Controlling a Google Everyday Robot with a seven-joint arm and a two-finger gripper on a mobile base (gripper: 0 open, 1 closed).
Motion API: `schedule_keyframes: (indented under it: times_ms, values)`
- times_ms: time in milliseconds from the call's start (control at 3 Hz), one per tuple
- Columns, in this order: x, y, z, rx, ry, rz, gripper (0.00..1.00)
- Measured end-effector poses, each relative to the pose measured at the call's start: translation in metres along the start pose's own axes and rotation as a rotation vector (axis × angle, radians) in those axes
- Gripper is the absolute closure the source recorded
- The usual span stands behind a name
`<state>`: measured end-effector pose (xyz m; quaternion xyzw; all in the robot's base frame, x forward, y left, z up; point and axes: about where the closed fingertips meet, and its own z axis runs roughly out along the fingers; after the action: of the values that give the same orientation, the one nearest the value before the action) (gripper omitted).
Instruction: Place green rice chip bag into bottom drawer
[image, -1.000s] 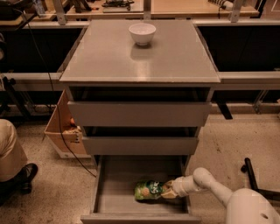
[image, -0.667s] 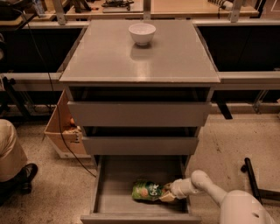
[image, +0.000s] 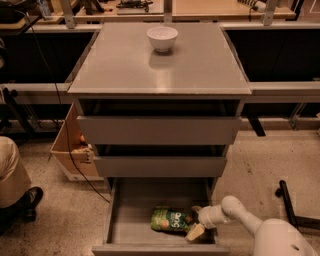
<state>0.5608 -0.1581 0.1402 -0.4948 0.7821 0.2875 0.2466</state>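
The green rice chip bag (image: 170, 219) lies flat on the floor of the bottom drawer (image: 131, 233), which is pulled out, right of the drawer's middle. My gripper (image: 193, 222) reaches into the drawer from the right, just at the bag's right end. It is open: one fingertip (image: 195, 232) is spread toward the drawer's front and the other sits behind the bag's end. The bag rests on the drawer floor, not lifted.
A white bowl (image: 162, 38) stands on the cabinet top (image: 160, 70). The two upper drawers (image: 159, 130) are slightly pulled out. A cardboard box (image: 70, 150) and a cable sit left of the cabinet. A person's leg and shoe (image: 20, 200) are at far left.
The bag has shifted slightly left and settled on the drawer floor. The fingers have spread apart at its right end.
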Motion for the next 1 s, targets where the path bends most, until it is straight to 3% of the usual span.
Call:
schedule_keyframes:
  times_ms: [333, 1000]
  values:
    - [-0.002, 0.001, -0.057, 0.07, 0.027, -0.002, 0.0]
    - [-0.029, 0.028, -0.171, 0.169, 0.118, -0.073, 0.0]
